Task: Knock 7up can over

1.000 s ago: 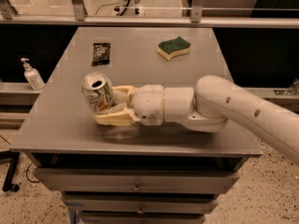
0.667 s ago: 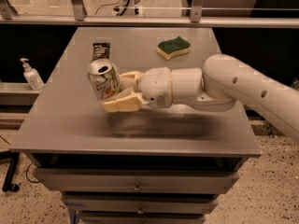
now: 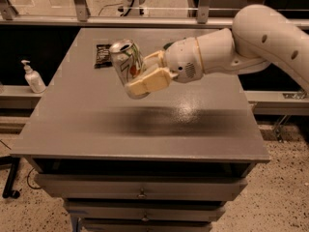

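7up can (image 3: pixel 126 62) tilted, top up-left (off the table (image 3: pixel 193 129)) | gripper (image 3: pixel 138 75) clasping it

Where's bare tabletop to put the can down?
Free: the front half of the table, from under the gripper to the near edge. Crowded: back left, where the gripper holds the 7up can aloft, tilted, near the dark packet.

"7" on can (image 3: pixel 124 62) in end effector (image 3: pixel 138 74)
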You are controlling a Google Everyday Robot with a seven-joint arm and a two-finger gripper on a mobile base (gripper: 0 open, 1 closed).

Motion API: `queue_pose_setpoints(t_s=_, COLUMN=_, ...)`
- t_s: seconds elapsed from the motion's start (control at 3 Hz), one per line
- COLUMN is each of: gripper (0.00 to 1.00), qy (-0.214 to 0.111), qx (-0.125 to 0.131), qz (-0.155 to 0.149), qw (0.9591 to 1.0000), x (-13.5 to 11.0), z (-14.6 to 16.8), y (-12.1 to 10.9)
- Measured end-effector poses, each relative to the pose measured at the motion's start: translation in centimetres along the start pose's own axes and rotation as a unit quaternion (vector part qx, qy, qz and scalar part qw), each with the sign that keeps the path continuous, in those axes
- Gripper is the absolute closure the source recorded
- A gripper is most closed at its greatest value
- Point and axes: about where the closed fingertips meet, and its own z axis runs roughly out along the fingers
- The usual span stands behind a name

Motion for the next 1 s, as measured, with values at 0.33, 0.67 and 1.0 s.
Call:
queue_pose_setpoints(t_s=0.33, gripper=1.00, qy=0.099, qx=-0.008, qz=0.013, qw=0.9950, x=0.4, z=-2.8, y=-0.6)
queue_pose_setpoints(t_s=0.67, gripper=1.00, qy=0.220, qx=-0.012, qz=0.006, qw=0.9753, x=1.1, z=-5.6, y=-0.7)
queue_pose_setpoints(t_s=1.0, gripper=1.00, qy=0.328, qx=-0.023, qz=-0.013, qw=0.9442, x=1.8, z=-7.6, y=-1.2)
